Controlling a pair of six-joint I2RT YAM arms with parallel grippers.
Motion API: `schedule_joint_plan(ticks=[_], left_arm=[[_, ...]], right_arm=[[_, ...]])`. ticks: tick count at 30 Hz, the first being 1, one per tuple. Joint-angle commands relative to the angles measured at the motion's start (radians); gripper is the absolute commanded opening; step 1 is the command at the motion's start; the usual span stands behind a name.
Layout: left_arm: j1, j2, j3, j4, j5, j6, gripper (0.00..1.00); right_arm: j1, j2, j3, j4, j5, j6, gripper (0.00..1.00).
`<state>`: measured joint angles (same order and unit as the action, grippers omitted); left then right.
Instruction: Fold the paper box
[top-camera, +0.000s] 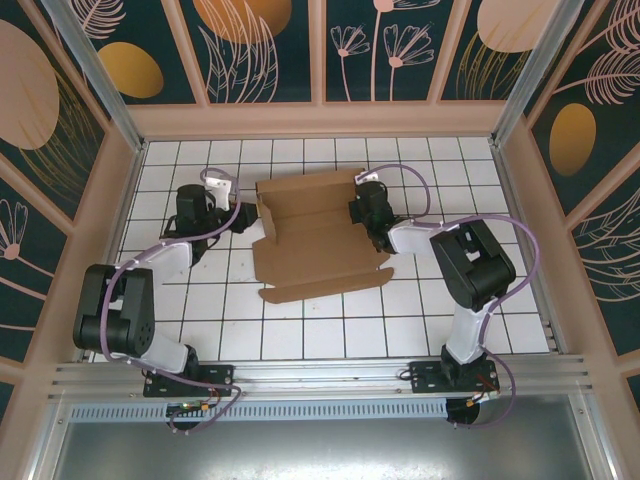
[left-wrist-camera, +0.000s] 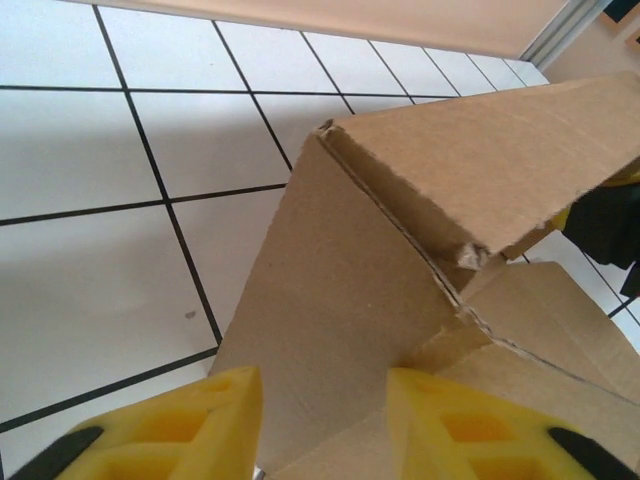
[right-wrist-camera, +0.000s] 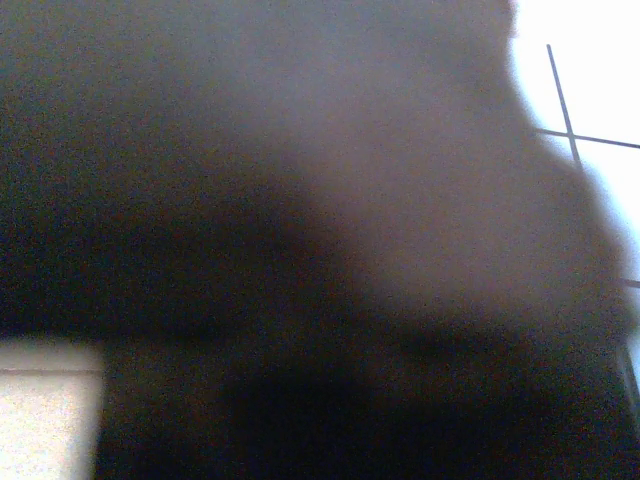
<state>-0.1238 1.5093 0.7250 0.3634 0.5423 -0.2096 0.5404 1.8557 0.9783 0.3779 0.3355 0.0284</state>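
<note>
Clearly, the paper box (top-camera: 315, 240) lies mid-bench (top-camera: 480, 320), only partly folded: back wall raised, front flap flat. The left fingers (left-wrist-camera: 190, 425) stand apart beside a flap; the right fingers (top-camera: 360, 205), I cannot tell.

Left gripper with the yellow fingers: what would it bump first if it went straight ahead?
The paper box. Its brown cardboard sits right between the left gripper's yellow fingers, so it would probably push into that before any white tile.

Plain brown paper box (top-camera: 315, 240); white, black-gridded table (top-camera: 300, 335)
</note>
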Motion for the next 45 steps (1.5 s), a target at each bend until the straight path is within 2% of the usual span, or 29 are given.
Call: schedule_joint_plan(ticks=[1, 11, 13, 15, 17, 21, 23, 34, 38, 45], left_arm=[[-0.022, -0.029, -0.018, 0.045, 0.021, -0.002, 0.42], [-0.048, -0.05, -0.031, 0.011, -0.004, 0.044, 0.43], [-0.056, -0.036, -0.022, 0.005, -0.01, 0.051, 0.46], [-0.063, -0.021, -0.006, -0.009, -0.042, 0.057, 0.55], [-0.067, 0.003, 0.015, -0.016, -0.078, 0.057, 0.6], [-0.078, 0.058, 0.079, -0.059, -0.171, 0.049, 0.64], [-0.103, 0.08, 0.121, -0.095, -0.267, 0.065, 0.64], [-0.213, 0.121, 0.154, -0.098, -0.577, 0.084, 0.6], [-0.222, 0.124, 0.125, -0.075, -0.648, 0.048, 0.56], [-0.224, 0.148, 0.11, -0.029, -0.669, 0.003, 0.55]], right_arm=[[0.015, 0.049, -0.007, -0.129, -0.022, -0.016, 0.01], [0.015, 0.051, -0.006, -0.139, -0.016, -0.012, 0.01], [0.015, 0.047, -0.005, -0.14, -0.019, -0.013, 0.01], [0.015, 0.043, -0.01, -0.138, -0.017, -0.014, 0.01], [0.015, 0.038, -0.012, -0.137, -0.018, -0.016, 0.01], [0.015, 0.032, -0.014, -0.139, -0.019, -0.015, 0.01], [0.015, 0.027, -0.016, -0.139, -0.018, -0.019, 0.01], [0.016, 0.021, -0.021, -0.137, -0.008, -0.024, 0.01], [0.016, 0.022, -0.019, -0.139, -0.009, -0.022, 0.01], [0.016, 0.023, -0.02, -0.139, -0.016, -0.018, 0.01]])
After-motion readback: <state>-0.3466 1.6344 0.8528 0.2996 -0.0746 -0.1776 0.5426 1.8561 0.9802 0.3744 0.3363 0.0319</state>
